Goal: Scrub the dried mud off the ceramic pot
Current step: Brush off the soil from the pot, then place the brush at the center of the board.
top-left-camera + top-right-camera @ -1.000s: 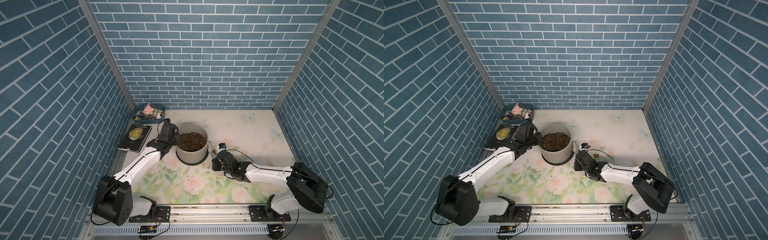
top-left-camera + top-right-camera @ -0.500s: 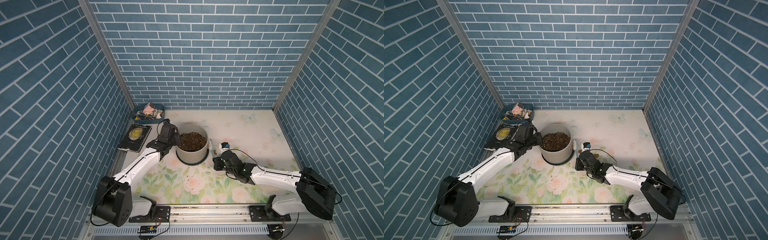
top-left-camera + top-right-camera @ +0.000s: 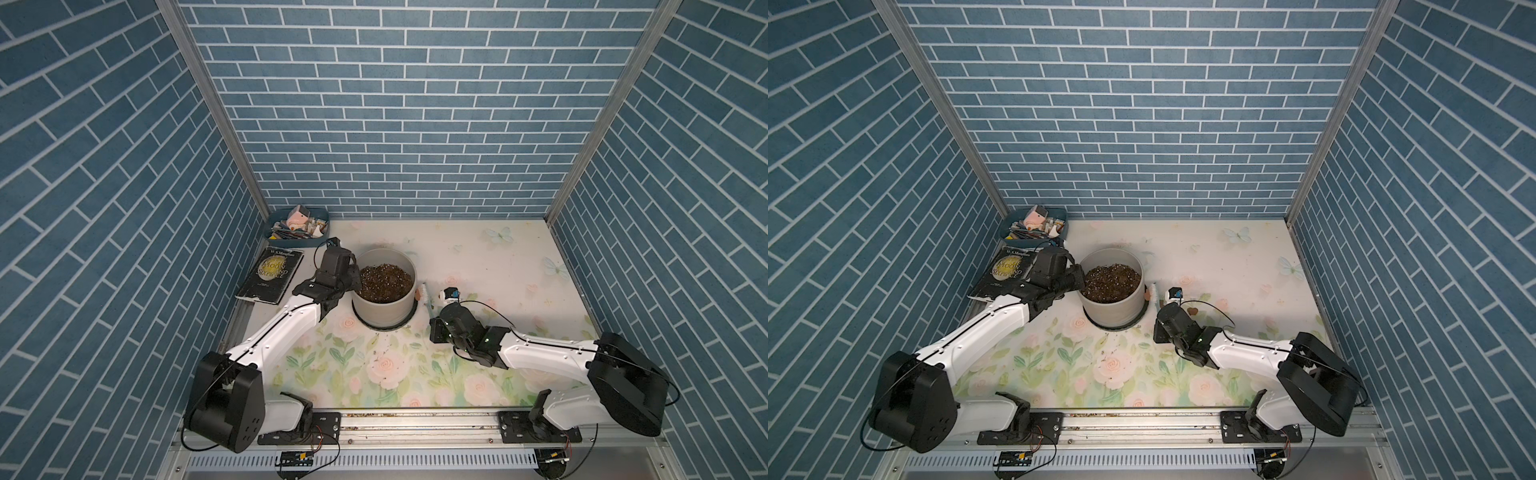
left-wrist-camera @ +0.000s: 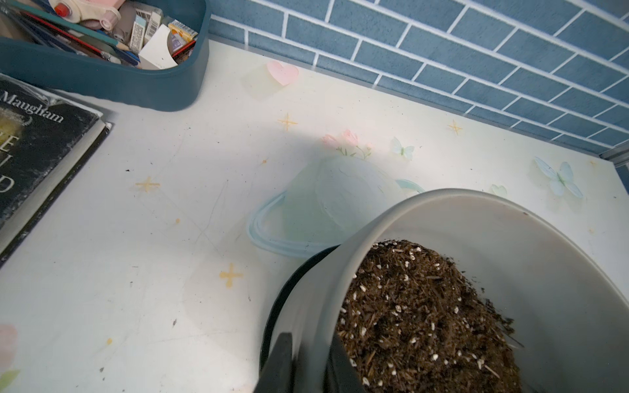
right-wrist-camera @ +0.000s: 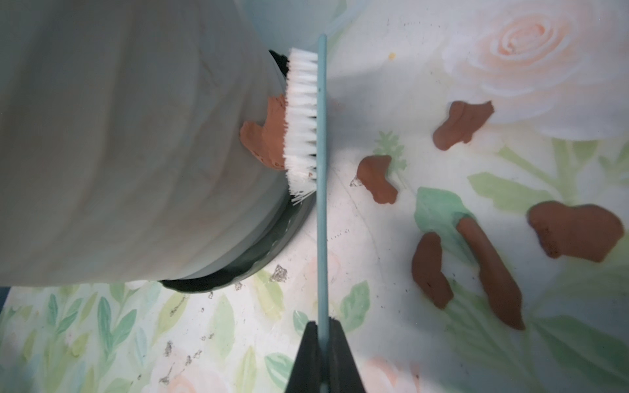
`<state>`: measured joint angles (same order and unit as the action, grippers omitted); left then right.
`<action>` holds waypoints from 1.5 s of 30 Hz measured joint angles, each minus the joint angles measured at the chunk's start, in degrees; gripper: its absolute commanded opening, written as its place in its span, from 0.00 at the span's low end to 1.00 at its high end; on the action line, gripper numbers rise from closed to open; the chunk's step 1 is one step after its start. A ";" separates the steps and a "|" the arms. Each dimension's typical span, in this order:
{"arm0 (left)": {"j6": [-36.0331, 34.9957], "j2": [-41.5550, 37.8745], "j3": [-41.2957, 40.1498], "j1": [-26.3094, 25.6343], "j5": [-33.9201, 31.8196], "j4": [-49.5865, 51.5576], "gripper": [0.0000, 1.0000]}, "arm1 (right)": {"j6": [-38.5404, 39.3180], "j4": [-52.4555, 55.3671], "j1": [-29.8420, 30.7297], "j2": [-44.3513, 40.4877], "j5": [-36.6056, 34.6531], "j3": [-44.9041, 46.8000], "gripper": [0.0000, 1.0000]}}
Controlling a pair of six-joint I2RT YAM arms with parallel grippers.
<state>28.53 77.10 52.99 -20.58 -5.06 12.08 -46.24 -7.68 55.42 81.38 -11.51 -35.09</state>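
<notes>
Mud point(image 5: 267, 136): one patch on pot point(image 5: 136, 136), five loose.

A ceramic pot point(image 3: 384, 307) stands on a saucer point(image 3: 405, 322) left of the table's point(image 3: 478, 257) centre. A tray point(image 3: 297, 224) fills the far left corner, a book point(image 3: 270, 274) before it. A brush point(image 5: 308, 122) touches the pot's right wall, mud flakes point(image 5: 463, 124) lying beside it.
</notes>
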 measured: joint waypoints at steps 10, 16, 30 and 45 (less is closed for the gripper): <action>0.15 1.40 0.68 -0.02 -0.59 0.46 0.10 | -0.24 10.45 -1.95 -2.80 -7.56 -2.23 0.00; 0.13 1.38 0.66 -0.04 -0.66 0.48 0.05 | 2.40 20.94 -5.31 -3.50 -15.32 -6.45 0.00; 1.16 2.21 1.66 0.15 -0.87 0.90 0.41 | 8.61 14.03 -10.91 -19.87 -3.98 4.37 0.00; 1.99 1.03 -0.35 -0.37 1.14 -1.73 0.32 | 4.81 15.52 -31.63 -32.76 15.06 16.83 0.00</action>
<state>30.52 78.13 52.64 -20.95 -3.92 10.35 -41.43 7.84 23.79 48.62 3.55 -18.26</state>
